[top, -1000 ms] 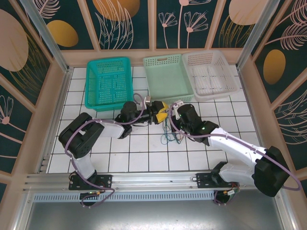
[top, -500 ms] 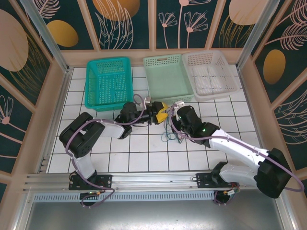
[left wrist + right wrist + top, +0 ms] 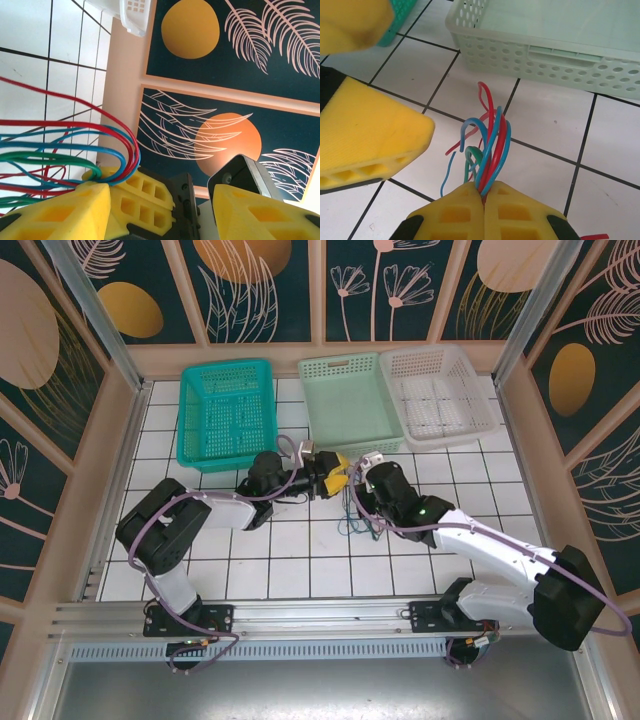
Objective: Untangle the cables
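Right tool (image 3: 483,196) is clamped tight on the cables (image 3: 490,145): red, blue and green strands pinched together at my fingertips, fanning away from the pinch toward the mint basket (image 3: 530,55). That's the line that matters. The bundle's long axis runs straight out from my right tips, and the strands part only a little beyond them.

Left tool (image 3: 160,200) stands partly spread with nothing between its fingers. In the right wrist view those fingers (image 3: 370,135) sit to the left of the strands, close but apart. From the left wrist, the loops curl right by one fingertip; touching or not, I can't tell.

From above, the two tools meet nose to nose over the tabletop (image 3: 300,550), loose tails trailing onto the tiles on the near side. So the left is the free tool and the nearer to the loose loops. I judge it should come across the bundle's axis, not along it, to single out one colour.
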